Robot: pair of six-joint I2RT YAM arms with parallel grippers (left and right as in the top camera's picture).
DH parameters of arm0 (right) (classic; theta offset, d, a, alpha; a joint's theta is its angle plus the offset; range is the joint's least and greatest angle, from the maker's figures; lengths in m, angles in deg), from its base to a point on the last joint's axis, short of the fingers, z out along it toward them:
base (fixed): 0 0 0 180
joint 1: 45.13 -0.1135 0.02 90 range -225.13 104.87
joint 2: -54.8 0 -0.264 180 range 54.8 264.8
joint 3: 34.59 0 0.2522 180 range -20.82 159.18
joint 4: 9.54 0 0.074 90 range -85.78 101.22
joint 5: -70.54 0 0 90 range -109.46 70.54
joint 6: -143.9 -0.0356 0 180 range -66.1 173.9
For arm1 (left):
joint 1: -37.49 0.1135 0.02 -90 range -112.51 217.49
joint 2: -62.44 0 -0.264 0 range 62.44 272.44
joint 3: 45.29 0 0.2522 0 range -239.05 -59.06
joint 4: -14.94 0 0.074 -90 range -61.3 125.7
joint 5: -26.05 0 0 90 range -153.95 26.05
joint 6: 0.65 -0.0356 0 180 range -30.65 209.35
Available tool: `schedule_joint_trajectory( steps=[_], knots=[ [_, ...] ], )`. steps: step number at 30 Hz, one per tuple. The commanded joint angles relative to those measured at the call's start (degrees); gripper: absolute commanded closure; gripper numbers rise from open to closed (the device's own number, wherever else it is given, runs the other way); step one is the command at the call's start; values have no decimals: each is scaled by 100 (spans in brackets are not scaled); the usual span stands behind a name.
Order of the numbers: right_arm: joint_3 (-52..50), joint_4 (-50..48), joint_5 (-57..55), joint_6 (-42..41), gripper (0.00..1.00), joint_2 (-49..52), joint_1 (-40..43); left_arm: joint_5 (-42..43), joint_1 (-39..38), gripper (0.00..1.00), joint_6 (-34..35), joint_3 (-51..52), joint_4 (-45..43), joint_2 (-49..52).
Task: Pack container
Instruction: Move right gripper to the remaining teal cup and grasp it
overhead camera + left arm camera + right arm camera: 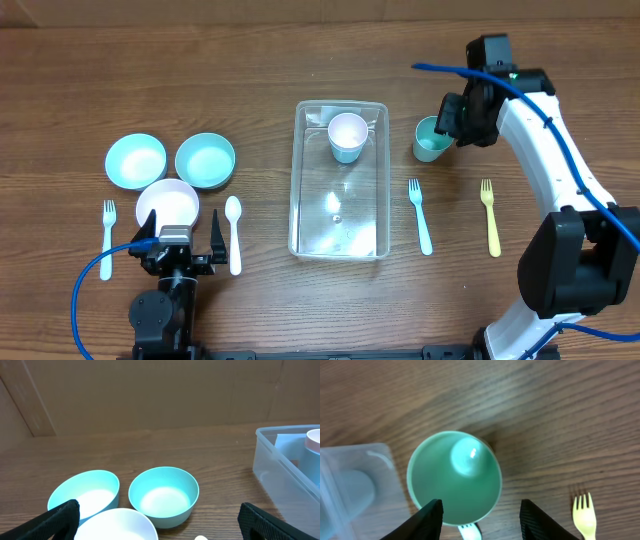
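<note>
Nearby: a mint-green round plastic cup (454, 477) stands upright just beside the container's right wall, under the right tool; nothing lies across the container's open top.
Container: a clear rectangular plastic container (340, 215) with rounded corners and a rim sits mid-counter on the brown wood-grain counter (260, 60); a white round cup (347, 137) nested in a blue one stands upright in its far end.
Right tool (481, 507): fingers apart above the green cup, one over its rim and one outside it; contact cannot be told.
Left tool (183, 241): fingers wide apart, gripping nothing, raised beside the white bowl.
Bowls: three, clustered on the left: two light-blue round bowls (163, 496) (85, 494) side by side, and one white round bowl (167, 204) nearer the robot.
Cups: three.
Forks: three: a pale fork (109, 225) far left, then a light-blue fork (420, 215) and a yellow fork (490, 218) right of the container.
Spoons: one white spoon (233, 233).
Surfaces: smooth, glossy plastic throughout.
</note>
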State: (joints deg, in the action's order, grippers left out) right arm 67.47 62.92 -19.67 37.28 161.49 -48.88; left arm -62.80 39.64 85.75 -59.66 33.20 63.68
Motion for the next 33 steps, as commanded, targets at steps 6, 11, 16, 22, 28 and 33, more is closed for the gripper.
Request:
schedule_joint_trajectory(
  steps=[6,11,16,22,28,33],
  knots=[
    [-885,-852,35,11,48,-13,20,81,46,0,-111,33,-20,-55],
    [-885,-901,35,11,78,-13,20,81,46,0,-111,33,-20,-55],
    [-885,-894,35,11,90,-13,20,81,46,0,-111,33,-20,-55],
    [-876,-894,35,9,95,-17,20,81,46,0,-111,33,-20,-55],
    [-863,-901,33,15,96,-17,20,81,46,0,-111,33,-20,-55],
    [-291,-555,31,55,96,-94,20,81,46,0,-111,33,-20,-55]
  ],
)
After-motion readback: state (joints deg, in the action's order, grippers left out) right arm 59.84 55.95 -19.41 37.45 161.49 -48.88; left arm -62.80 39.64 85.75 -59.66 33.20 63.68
